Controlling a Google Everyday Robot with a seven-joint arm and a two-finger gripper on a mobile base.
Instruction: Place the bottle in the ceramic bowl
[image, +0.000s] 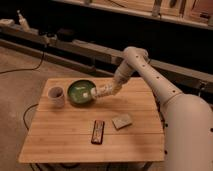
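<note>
The green ceramic bowl (77, 91) sits on the back left of the wooden table (70, 142). My gripper (100, 92) reaches in from the right, low over the bowl's right rim. It is opening around the small white bottle (90, 94), which lies roughly level with its end poking over the green inside of the bowl. The white arm (131, 62) bends down to it from the upper right.
A pale mug (56, 96) stands just left of the bowl. A dark remote-like bar (98, 131) and a flat beige block (122, 121) lie on the front half of the table. Behind the table runs a dark shelf with cables.
</note>
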